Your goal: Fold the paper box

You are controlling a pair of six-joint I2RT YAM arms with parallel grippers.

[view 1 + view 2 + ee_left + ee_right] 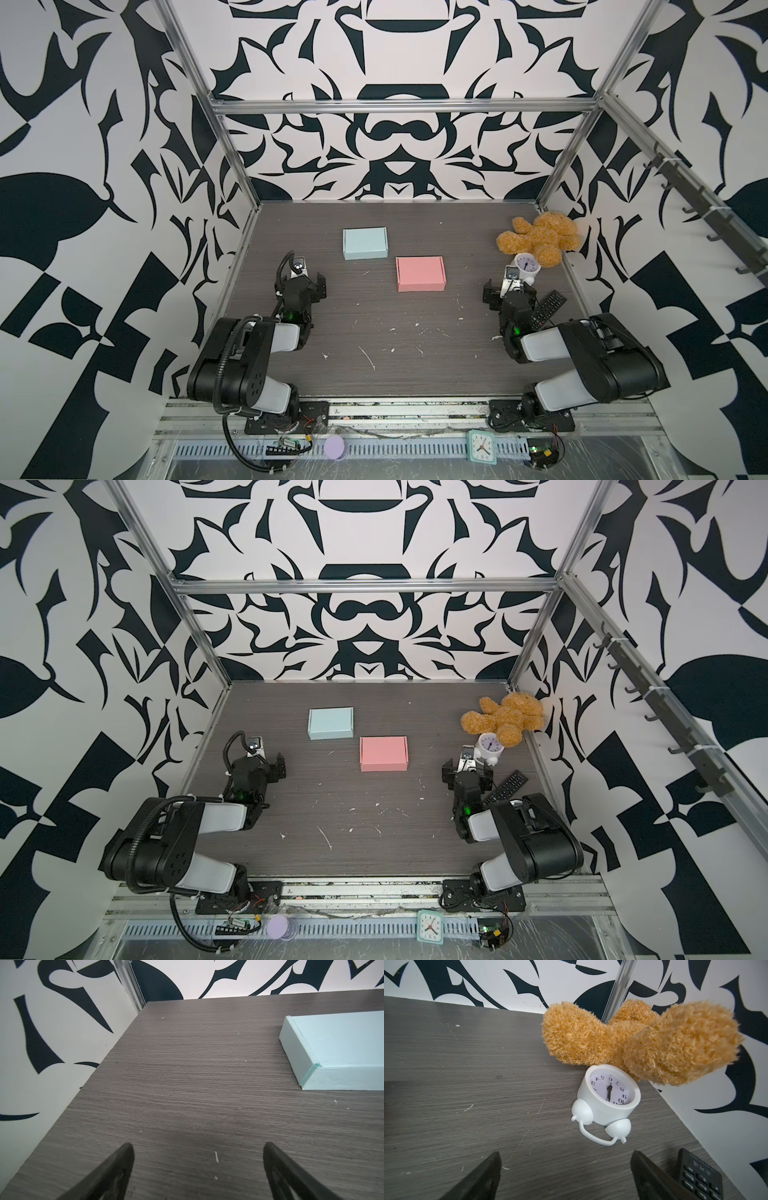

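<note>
Starting at the front rail: spotting a mint-green square plastic clock (482,446) and a flat lilac round disc (335,446), not managing to tell what that disc is. Moving in: catching only the black tapered fingertips of the left gripper (198,1144), cropped by the frame edge, spreading wide and holding nothing above the dark grey wood-grain tabletop (187,1064) speckled with white scraps. Same for the right gripper (565,1152): gaping wide, gripping nothing. Noticing a black plastic remote control (699,1176) just beside it, cropped in the wrist view and partly tucked under the arm from above. Mid-table: seeing a matte pink paper box (420,273) lying flat and closed, then a pale blue paper box (365,243) just beyond, also closed, near but not touching, both well clear of the grippers. Far right corner: finding a white round twin-bell alarm clock (608,1095) tipped over, pressing against a shaggy golden-brown teddy bear (654,1043), showing mostly legs to the wrist camera.
</note>
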